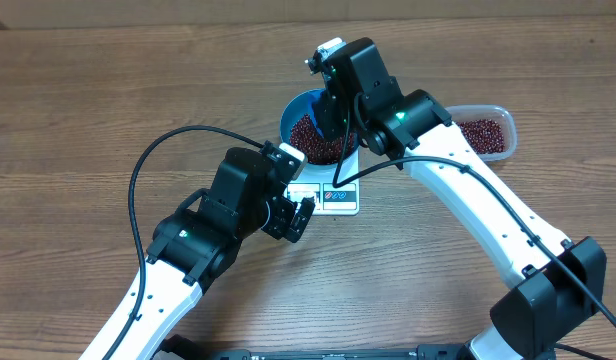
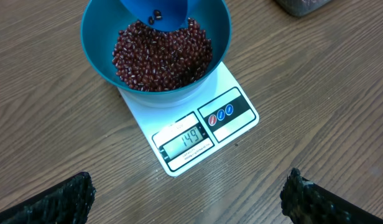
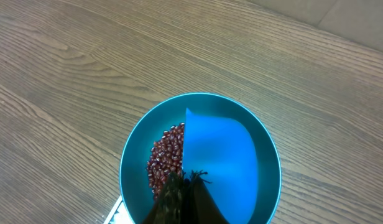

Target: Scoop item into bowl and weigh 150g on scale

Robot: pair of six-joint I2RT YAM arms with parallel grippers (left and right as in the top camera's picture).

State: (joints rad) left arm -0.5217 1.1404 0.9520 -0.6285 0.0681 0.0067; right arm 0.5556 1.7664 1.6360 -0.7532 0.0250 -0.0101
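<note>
The blue bowl (image 1: 286,120) stands on the white scale (image 1: 338,198) and holds a pile of red-brown beans (image 1: 310,140). In the left wrist view the bowl (image 2: 95,43) is well filled with beans (image 2: 160,56), and the scale (image 2: 204,134) display reads 149. My right gripper (image 3: 188,177) is shut on a small blue scoop (image 3: 219,149), which hangs tilted over the bowl (image 3: 132,155) with a few beans in it. My left gripper (image 2: 185,205) stands open and empty just in front of the scale, its fingers (image 2: 55,202) wide apart over the wood.
A clear plastic tub (image 1: 483,130) with more beans sits right of the bowl, behind the right arm. The black cable of the left arm loops over the table to the left of the scale. Bare wooden tabletop surrounds everything.
</note>
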